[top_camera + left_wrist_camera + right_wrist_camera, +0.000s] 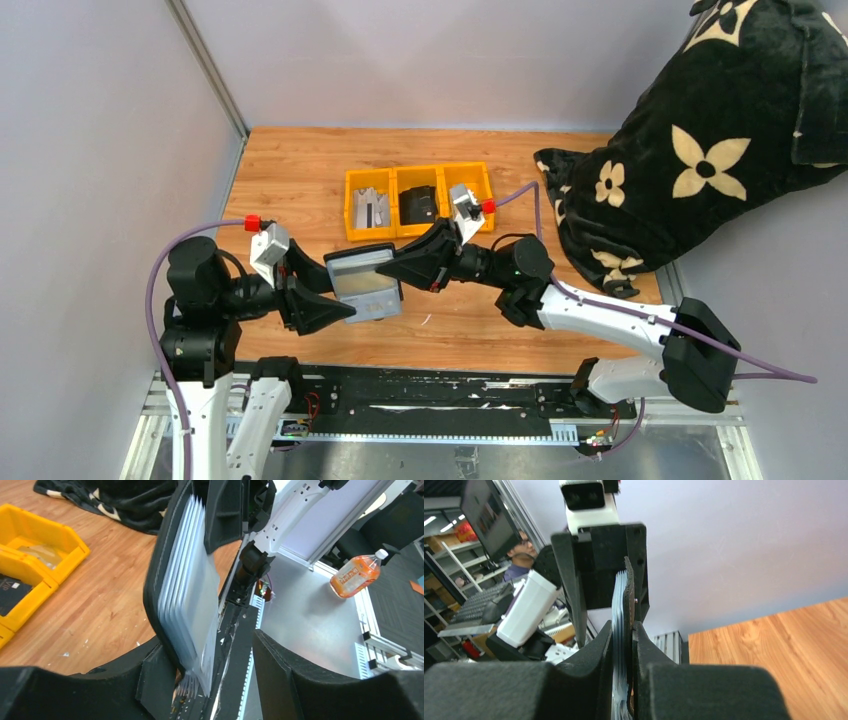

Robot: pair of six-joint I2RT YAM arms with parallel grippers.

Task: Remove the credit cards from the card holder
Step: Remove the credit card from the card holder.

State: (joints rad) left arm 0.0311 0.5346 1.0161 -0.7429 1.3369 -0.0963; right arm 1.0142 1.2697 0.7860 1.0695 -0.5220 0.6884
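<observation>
The black card holder [357, 256] hangs open in the air between both arms, above the wooden table. Several frosted plastic card sleeves [187, 595] fan out from its black cover [154, 580]. My right gripper [397, 268] is shut on the holder's right edge; in the right wrist view the jaws [623, 627] pinch cover and sleeves [619, 605] edge-on. My left gripper [343, 307] is open around the holder's lower left corner. Its left finger [152, 677] lies against the cover, and its right finger [280, 670] stands well apart from the sleeves.
A yellow three-compartment tray [352, 222] stands behind on the table, with a grey card-like piece [370, 208] in its left bin and a dark item [418, 205] in the middle one. A black flower-patterned blanket [700, 150] fills the right rear. An orange bottle [356, 574] lies off the table.
</observation>
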